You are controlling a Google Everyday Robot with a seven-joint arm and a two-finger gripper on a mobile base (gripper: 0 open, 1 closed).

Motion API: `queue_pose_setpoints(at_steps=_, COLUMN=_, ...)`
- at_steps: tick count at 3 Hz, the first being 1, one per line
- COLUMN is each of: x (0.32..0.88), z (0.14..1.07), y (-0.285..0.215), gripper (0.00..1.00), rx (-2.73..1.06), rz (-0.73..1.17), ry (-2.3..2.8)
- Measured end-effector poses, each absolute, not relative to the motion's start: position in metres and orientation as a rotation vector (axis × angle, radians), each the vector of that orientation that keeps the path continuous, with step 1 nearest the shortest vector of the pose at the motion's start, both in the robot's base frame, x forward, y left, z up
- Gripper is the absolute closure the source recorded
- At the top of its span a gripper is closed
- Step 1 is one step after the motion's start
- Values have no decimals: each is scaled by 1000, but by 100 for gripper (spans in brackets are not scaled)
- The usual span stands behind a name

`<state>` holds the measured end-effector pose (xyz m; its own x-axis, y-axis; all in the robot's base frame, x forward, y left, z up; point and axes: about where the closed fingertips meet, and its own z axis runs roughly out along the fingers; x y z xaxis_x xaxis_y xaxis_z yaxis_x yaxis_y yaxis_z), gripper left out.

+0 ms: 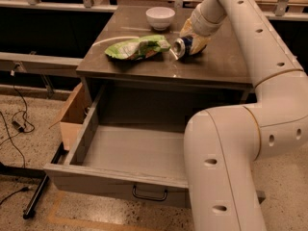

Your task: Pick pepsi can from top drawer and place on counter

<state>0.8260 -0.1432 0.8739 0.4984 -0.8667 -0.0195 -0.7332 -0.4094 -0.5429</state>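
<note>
The pepsi can (181,46) lies on its side, silver end towards the camera, low at the counter (221,64) right of centre; I cannot tell whether it touches the surface. My gripper (191,41) reaches down from the upper right and is opening to release the pepsi can, its yellowish fingers (198,41) around the can's body. The top drawer (134,153) is pulled wide open below the counter. Its inside holds nothing, and the black handle (150,194) shows on its front. My arm covers the drawer's right part.
A green snack bag (137,47) lies just left of the can. A white bowl (160,17) stands at the back of the counter. A cardboard box (73,115) sits left of the drawer. Cables (14,124) lie on the floor at the left.
</note>
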Motion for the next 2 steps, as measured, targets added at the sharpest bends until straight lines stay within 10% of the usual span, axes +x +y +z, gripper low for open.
queue_pose_setpoints(at_steps=2, x=827, z=870, y=-152, gripper=0, rx=-2253, rz=-373, ry=1348)
